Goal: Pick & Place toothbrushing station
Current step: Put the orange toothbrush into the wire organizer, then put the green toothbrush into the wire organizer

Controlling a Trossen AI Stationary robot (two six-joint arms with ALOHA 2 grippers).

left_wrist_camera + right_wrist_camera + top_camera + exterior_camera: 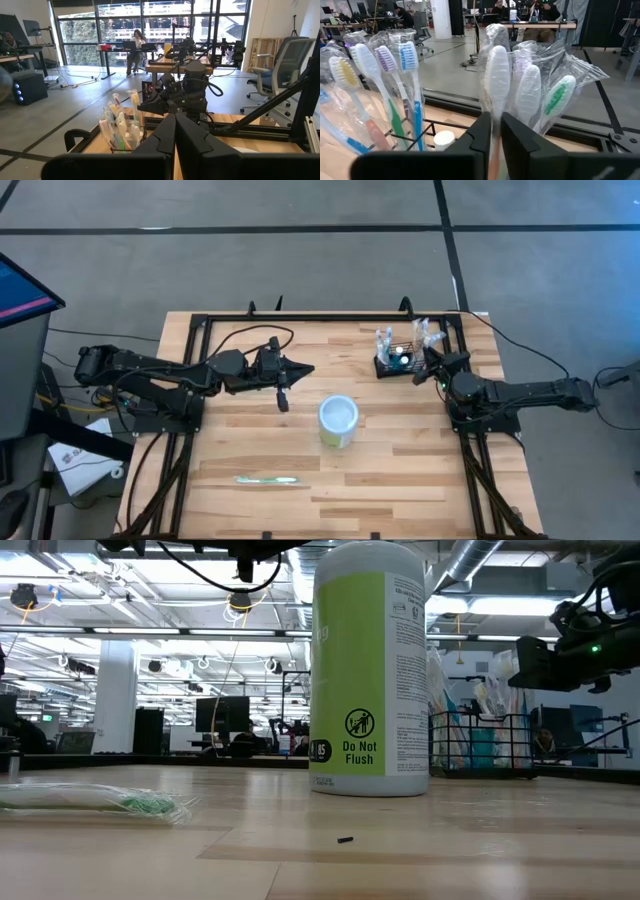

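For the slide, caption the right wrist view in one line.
Right gripper pinching a wrapped white toothbrush standing among other bagged toothbrushes in the black wire basket.

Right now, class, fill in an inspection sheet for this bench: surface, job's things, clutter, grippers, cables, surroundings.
Surface: wooden table inside a black frame.
Job's things: black wire basket at the far right, holding upright wrapped toothbrushes.
Clutter: white-and-green wipes canister near the middle; one wrapped toothbrush lying flat near the front edge.
Grippers: right gripper at the basket, fingers nearly closed around a wrapped white toothbrush; left gripper shut, empty, above the table left of the canister.
Cables: black cable looping over the far left of the table.
Surroundings: grey floor, office chair, seated person at a distant desk.
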